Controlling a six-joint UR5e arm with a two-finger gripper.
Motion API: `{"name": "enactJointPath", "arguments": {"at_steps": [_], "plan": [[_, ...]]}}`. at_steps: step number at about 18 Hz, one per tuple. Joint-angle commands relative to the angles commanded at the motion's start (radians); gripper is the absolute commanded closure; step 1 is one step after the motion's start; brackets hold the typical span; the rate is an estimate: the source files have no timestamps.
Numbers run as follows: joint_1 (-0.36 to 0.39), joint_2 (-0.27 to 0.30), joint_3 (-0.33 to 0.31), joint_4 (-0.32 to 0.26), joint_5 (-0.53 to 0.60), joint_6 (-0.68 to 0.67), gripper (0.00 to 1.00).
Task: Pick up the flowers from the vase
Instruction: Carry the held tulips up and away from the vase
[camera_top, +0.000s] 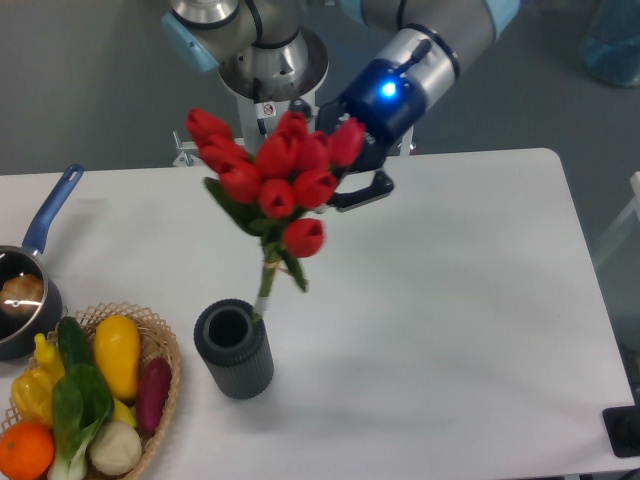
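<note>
The flowers (280, 175), a bunch of red tulips with green leaves and tied stems, hang tilted in the air above the table's middle. Their stem end reaches down to just behind the right rim of the vase (233, 352), outside its mouth. The vase is a short dark grey ribbed cylinder, upright, and its mouth shows nothing inside. My gripper (350, 190) comes in from the upper right behind the tulip heads and is shut on the bunch. One dark finger (368, 188) shows to the right of the heads; the rest of the grip is hidden.
A wicker basket (160, 335) of vegetables and fruit sits at the front left, close to the vase. A dark saucepan (20, 310) with a blue handle is at the left edge. The robot's base (270, 70) stands behind the table.
</note>
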Motion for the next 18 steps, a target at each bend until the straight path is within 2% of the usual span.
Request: {"name": "enactJointPath", "arguments": {"at_steps": [5, 8, 13, 18], "plan": [[0.077, -0.032, 0.028, 0.0, 0.002, 0.002, 0.64], [0.117, -0.081, 0.046, 0.006, 0.003, 0.032, 0.64], [0.149, -0.091, 0.046, 0.005, 0.02, 0.075, 0.64], [0.141, -0.103, 0.046, 0.005, 0.064, 0.081, 0.64]]}}
